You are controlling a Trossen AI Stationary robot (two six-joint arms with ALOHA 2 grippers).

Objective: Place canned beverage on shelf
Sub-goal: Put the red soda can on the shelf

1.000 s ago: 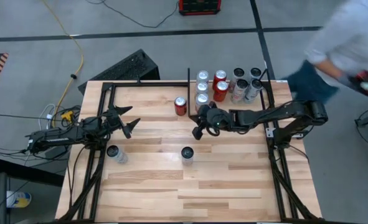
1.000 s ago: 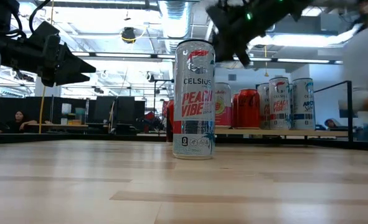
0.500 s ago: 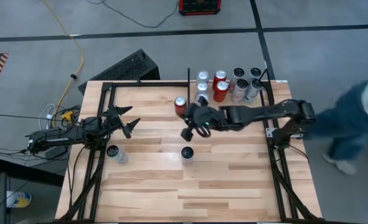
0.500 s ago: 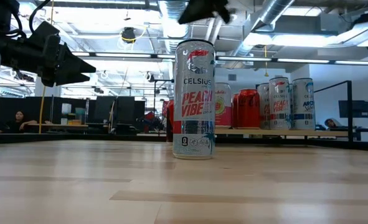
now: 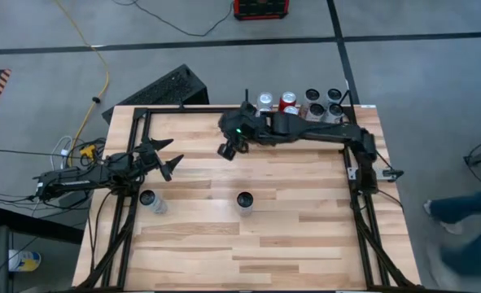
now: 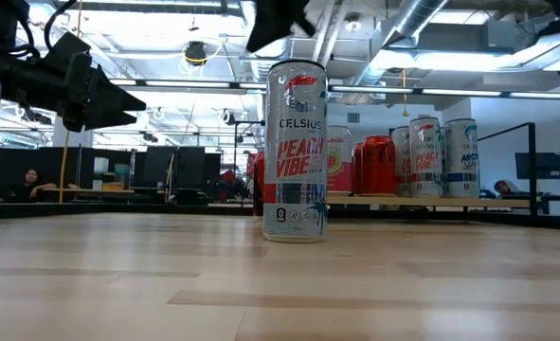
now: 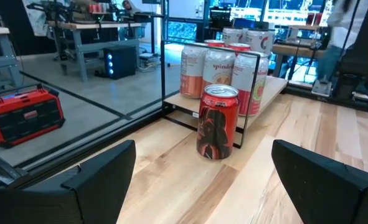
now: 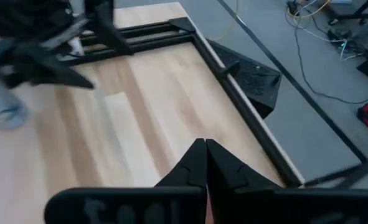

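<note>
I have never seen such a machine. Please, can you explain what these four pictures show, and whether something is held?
This is a robot with two dark arms at a wooden table. One picture looks straight down, one looks level across the table top, and two come from cameras on the wrists. The left gripper waits open at the table's left side. The right gripper is shut, holds nothing and reaches over the table. A Celsius can and another can stand alone. A red can stands before the shelf, which carries a group of cans.
</note>
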